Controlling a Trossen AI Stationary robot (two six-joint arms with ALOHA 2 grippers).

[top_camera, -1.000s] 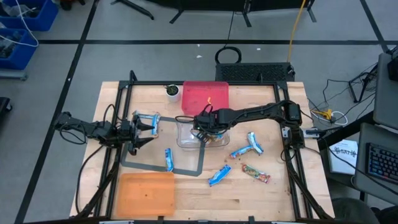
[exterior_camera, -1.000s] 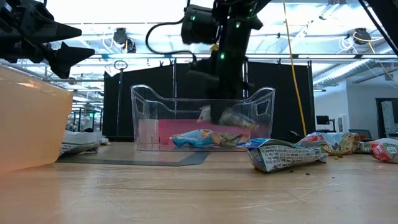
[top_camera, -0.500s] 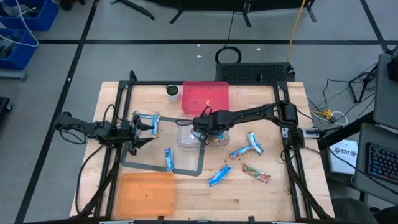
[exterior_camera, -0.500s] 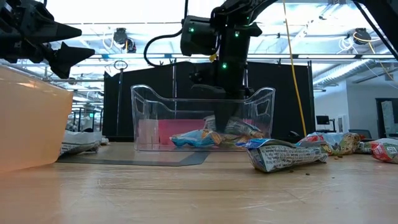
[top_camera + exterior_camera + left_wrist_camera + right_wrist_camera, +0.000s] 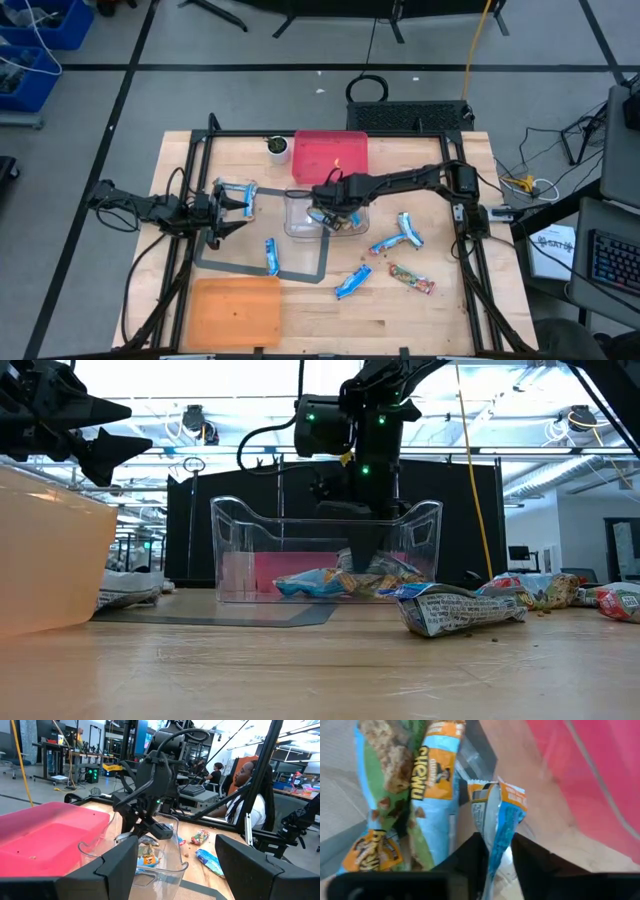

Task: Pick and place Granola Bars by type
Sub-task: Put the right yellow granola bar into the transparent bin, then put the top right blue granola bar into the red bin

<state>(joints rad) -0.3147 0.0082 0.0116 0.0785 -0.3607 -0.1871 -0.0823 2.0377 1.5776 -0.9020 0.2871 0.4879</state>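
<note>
At mid-left of the high view the left claw [image 5: 236,207] hovers spread wide, grasping nothing, just by a blue bar [image 5: 240,192]. At centre, the right claw [image 5: 322,215] reaches into the clear bin [image 5: 295,226], releasing a blue granola bar [image 5: 501,825] above others. More bars [image 5: 404,233] lie scattered on the bench [image 5: 400,320] at right.

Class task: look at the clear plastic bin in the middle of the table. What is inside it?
Granola bars lie inside the clear bin; the right gripper reaches in, releasing one bar. Their exact number is hidden by overlap.
</note>
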